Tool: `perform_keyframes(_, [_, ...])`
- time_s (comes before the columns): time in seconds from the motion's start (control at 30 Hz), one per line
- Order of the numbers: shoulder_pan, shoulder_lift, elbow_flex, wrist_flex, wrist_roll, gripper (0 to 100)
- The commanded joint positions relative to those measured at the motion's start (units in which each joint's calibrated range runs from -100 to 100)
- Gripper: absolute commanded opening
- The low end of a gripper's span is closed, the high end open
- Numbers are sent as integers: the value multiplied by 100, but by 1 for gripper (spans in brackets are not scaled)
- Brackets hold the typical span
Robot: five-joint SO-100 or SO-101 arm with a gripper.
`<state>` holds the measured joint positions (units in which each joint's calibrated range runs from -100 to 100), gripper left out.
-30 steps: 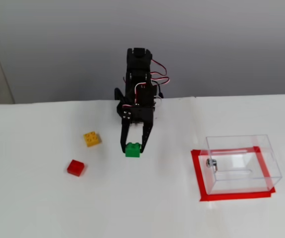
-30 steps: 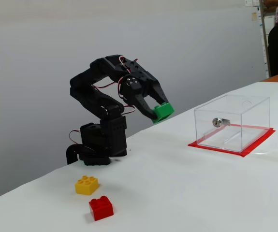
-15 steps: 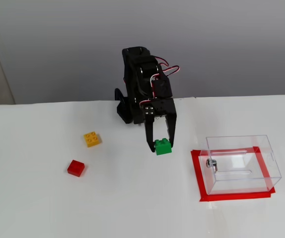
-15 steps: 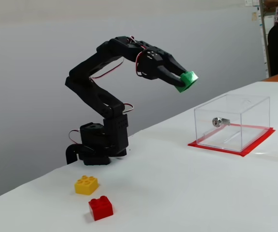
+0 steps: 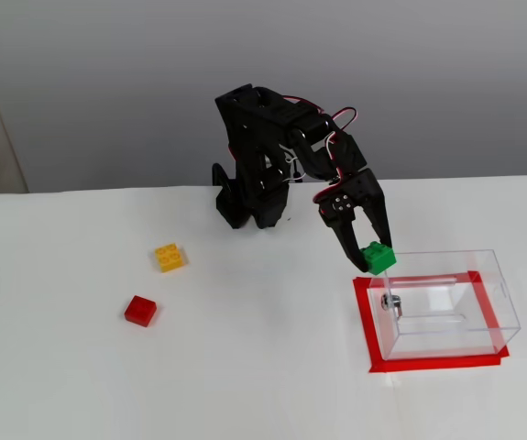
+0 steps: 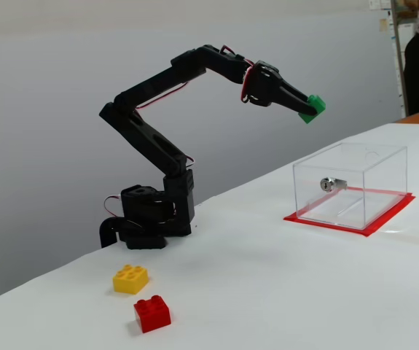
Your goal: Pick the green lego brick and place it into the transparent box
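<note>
At lower left in both fixed views, a glossy red brick (image 5: 140, 311) (image 6: 152, 314) and a studded yellow brick (image 5: 170, 257) (image 6: 131, 279) lay apart on the smooth white surface (image 5: 263, 367) (image 6: 282, 292). At centre stood the matte black jointed arm (image 5: 263, 156) (image 6: 158, 146), red and white wires looping along it. Right of centre, the pincer (image 5: 374, 258) (image 6: 310, 109) was pinching the green brick (image 5: 378, 258) (image 6: 313, 109), a small blocky plastic piece held in the air above the left edge of the box (image 5: 446, 302) (image 6: 351, 186). That box, clear and thin-walled with a metal knob (image 5: 389, 302) (image 6: 329, 184), sat at right on a flat red rectangle (image 5: 437, 362) (image 6: 340, 224).
</note>
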<state>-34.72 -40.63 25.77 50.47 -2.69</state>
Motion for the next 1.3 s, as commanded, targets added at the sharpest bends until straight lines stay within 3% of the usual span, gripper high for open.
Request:
perform_keyframes(0.0, [-487,88,-281,-69,18,14])
perform_keyframes(0.37, [-1559,911,-615,-86,-24,14])
perform_keyframes(0.87, [-1796,3015,-2044,-86,-29,14])
perform_keyframes(1.27, [-1988,3542,-2378,-78,-3,17])
